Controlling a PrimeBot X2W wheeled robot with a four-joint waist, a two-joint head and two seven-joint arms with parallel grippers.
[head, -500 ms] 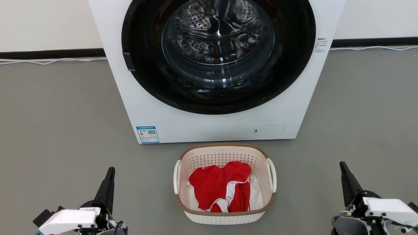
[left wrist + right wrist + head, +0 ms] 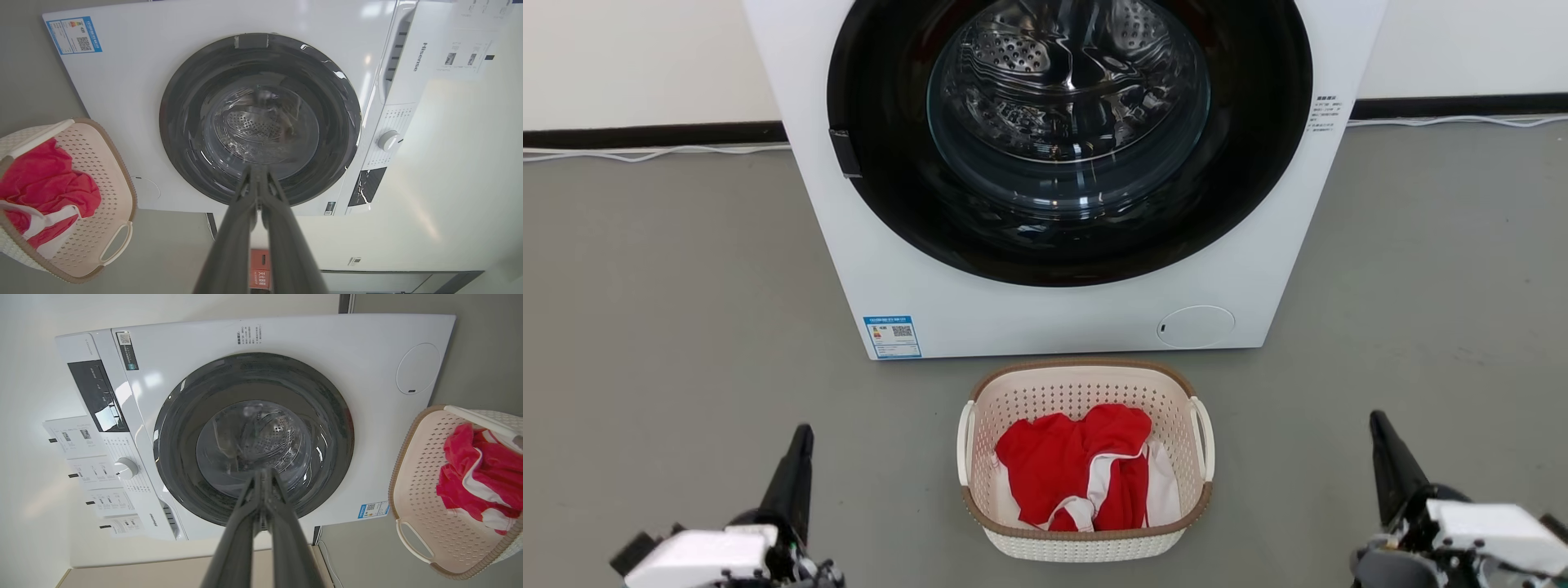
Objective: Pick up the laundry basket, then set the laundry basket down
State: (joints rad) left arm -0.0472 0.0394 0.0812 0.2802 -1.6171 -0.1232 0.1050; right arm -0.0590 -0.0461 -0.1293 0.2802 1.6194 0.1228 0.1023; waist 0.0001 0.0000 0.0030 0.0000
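The smooth grey floor (image 2: 670,310) runs back to a pale wall (image 2: 645,57). A white washing machine (image 2: 1013,318) stands on it against that wall. The laundry basket (image 2: 1086,365) sits on the floor just in front of the machine's lower front. A thin white cable (image 2: 654,152) lies along the wall's foot on the machine's 2 sides.

The basket (image 2: 1085,390) sits on the floor (image 2: 678,310) just in front of the washer (image 2: 1029,318), below its door, with clothes (image 2: 1066,469) piled inside. The left gripper (image 2: 802,433) hangs well off to the basket's left and the right gripper (image 2: 1377,420) well off to its right. The wall (image 2: 637,57) stands behind the washer.
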